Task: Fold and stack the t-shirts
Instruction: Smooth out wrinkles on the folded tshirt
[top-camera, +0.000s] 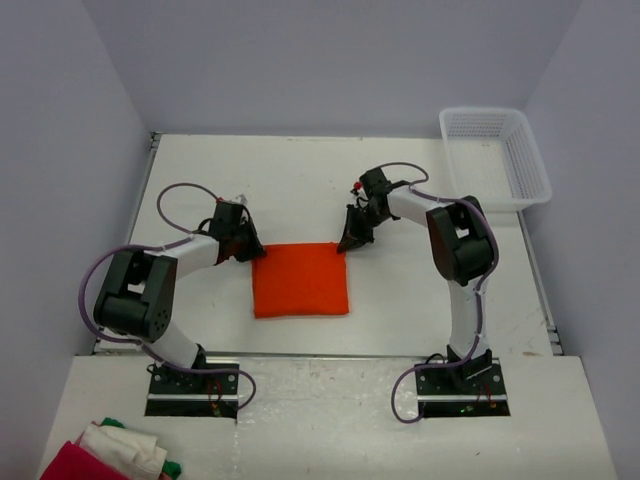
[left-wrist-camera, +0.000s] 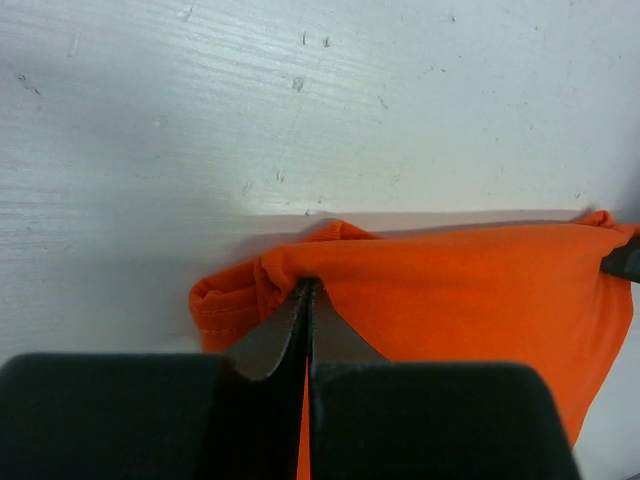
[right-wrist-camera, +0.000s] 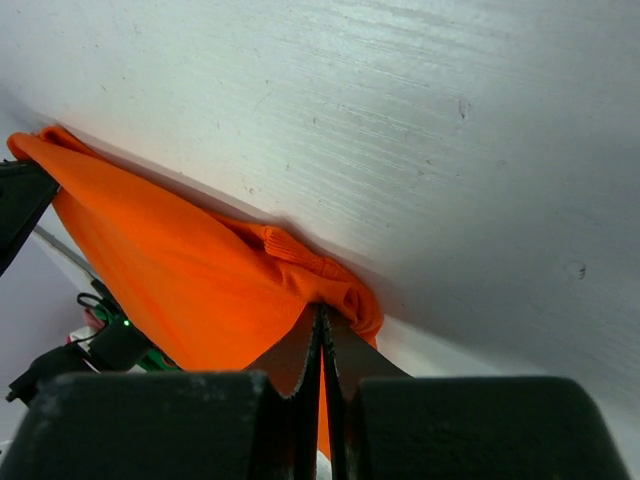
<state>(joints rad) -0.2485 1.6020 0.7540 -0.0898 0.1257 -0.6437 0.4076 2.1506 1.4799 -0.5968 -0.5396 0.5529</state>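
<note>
Left gripper (top-camera: 250, 250) and right gripper (top-camera: 347, 243) pinch the t-shirt (top-camera: 300, 282) at 10 and 2 o'clock; I'd carry both level, edge taut.

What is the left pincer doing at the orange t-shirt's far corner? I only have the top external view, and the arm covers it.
Observer: The left wrist view shows the left pincer shut on the orange t-shirt, pinching a bunched, hemmed corner.
Operator: And the right one?
Observer: The right pincer is shut too, with a puckered corner of cloth caught between its tips.
Operator: Is the edge between them flat?
Observer: It runs fairly straight from one pincer to the other, with a shadow line on the table behind it. I cannot tell whether it is lifted.
</note>
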